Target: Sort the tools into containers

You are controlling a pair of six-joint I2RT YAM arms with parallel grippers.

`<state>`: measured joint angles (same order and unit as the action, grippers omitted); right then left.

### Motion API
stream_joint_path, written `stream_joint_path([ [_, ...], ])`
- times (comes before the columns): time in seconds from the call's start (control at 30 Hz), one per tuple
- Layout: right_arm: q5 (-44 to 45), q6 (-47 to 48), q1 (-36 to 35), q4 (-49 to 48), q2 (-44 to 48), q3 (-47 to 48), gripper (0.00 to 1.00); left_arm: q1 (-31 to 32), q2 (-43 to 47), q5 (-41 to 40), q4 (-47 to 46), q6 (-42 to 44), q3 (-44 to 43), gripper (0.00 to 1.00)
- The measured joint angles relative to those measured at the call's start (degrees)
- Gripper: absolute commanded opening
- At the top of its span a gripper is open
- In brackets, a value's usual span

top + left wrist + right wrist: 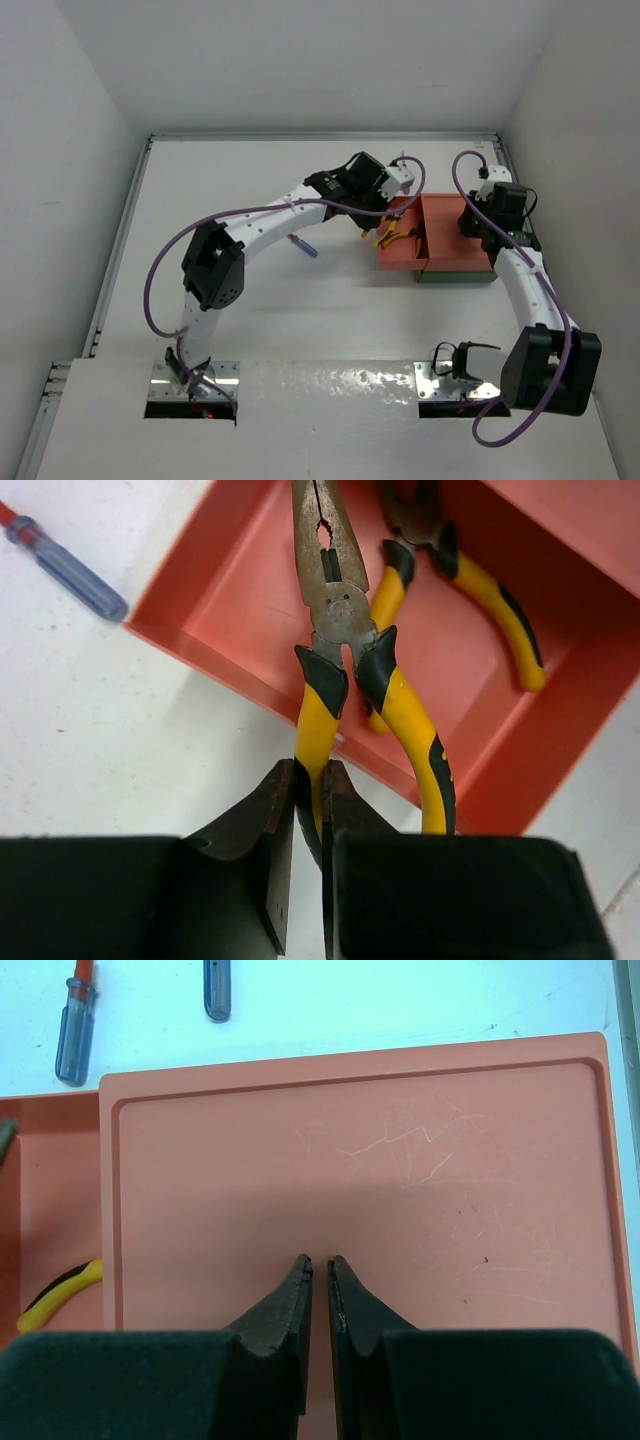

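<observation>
left gripper [312, 776] clamped on one yellow handle of held pliers [335, 610], long axis running from fingers across orange-red tray [230, 590] near rim, nose over its floor, maybe touching; second pliers [490, 595] inside; right gripper [320, 1265] nearly closed, empty, beside that tray

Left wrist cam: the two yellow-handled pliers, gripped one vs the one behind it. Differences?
The gripped pliers: pinched by one handle in the left gripper, straddling the orange-red tray's near wall, nose over the inside. The back pliers: free, lying inside the tray. The gripped pliers show a long grey nose; the back pliers' head is darker and cut off by the frame. Both have yellow handles with black trim.
</observation>
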<state>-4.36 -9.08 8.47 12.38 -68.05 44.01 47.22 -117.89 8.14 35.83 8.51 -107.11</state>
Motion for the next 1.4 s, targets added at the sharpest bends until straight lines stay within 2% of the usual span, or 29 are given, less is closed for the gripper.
stream_joint_path([
  [0.37,-0.15,0.04,0.02,-0.37,0.35,-0.52,0.12,1.79,-0.09,2.14,9.64,0.26,-3.37,0.0],
  [0.47,-0.17,0.04,0.02,-0.37,0.39,-0.55,0.12,1.92,-0.63,1.99,11.02,0.48,-4.55,0.06],
  [0.67,-0.17,0.04,0.02,-0.37,0.39,-0.55,0.12,2.56,-2.08,2.01,11.65,0.61,-7.17,0.28],
  [0.77,-0.39,0.04,0.02,-0.39,0.39,-0.57,0.14,2.95,-2.89,2.05,11.32,0.52,-9.14,0.35],
  [1.0,-0.59,0.07,0.02,-0.52,0.42,-0.66,0.15,3.06,-6.14,2.12,9.49,0.02,-15.21,0.39],
  [1.4,-0.61,0.07,0.02,-0.83,0.55,-0.94,0.15,2.99,-6.93,4.57,10.99,4.22,-18.64,0.37],
])
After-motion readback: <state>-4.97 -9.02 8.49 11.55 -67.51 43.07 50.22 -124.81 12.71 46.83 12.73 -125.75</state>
